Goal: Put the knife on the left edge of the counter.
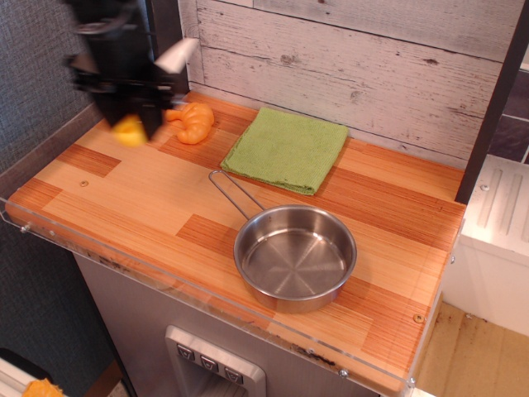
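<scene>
My gripper (126, 112) is shut on the knife (131, 131) and holds it in the air over the far left part of the counter (140, 198). The knife's yellow handle hangs below the fingers and its white blade (177, 56) sticks up to the right. The gripper is blurred by motion. It is just left of the orange croissant toy (193, 121).
A green cloth (288, 149) lies at the back middle. A steel pan (295, 256) with a wire handle sits at the front middle. A clear acrylic rim (50, 157) runs along the counter's left and front edges. A dark post stands at the back left.
</scene>
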Motion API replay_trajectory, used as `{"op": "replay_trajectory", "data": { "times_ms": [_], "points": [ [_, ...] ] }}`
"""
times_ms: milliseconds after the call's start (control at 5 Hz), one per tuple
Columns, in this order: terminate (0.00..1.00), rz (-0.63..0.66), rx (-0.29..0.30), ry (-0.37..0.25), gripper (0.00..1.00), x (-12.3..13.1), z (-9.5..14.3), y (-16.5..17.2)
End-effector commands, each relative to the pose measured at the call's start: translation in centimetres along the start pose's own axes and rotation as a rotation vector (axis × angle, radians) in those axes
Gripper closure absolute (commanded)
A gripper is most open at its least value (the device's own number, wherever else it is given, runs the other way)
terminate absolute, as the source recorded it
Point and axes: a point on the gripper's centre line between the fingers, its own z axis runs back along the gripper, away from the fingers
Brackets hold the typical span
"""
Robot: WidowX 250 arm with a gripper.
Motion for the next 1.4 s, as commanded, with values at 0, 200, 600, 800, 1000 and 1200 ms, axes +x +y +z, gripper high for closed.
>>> {"op": "replay_trajectory", "data": {
  "times_ms": [0, 200, 600, 800, 1000, 1200],
  "points": [
    [0.00, -0.186, 0.039, 0.076, 1.00, -0.5, -0.8, 4.3],
    [0.00, -0.216, 0.058, 0.101, 1.00, -0.5, -2.2, 4.2],
    [0.00, -0.149, 0.050, 0.153, 1.00, -1.4, -5.5, 5.1],
    [0.00, -0.146, 0.028, 0.175, 1.00, -1.4, -6.3, 5.4],
    [0.00, -0.191, 0.043, 0.198, 1.00, -1.2, -6.5, 5.3],
    [0.00, -0.213, 0.030, 0.203, 1.00, -1.2, -6.4, 5.3]
  ]
}}
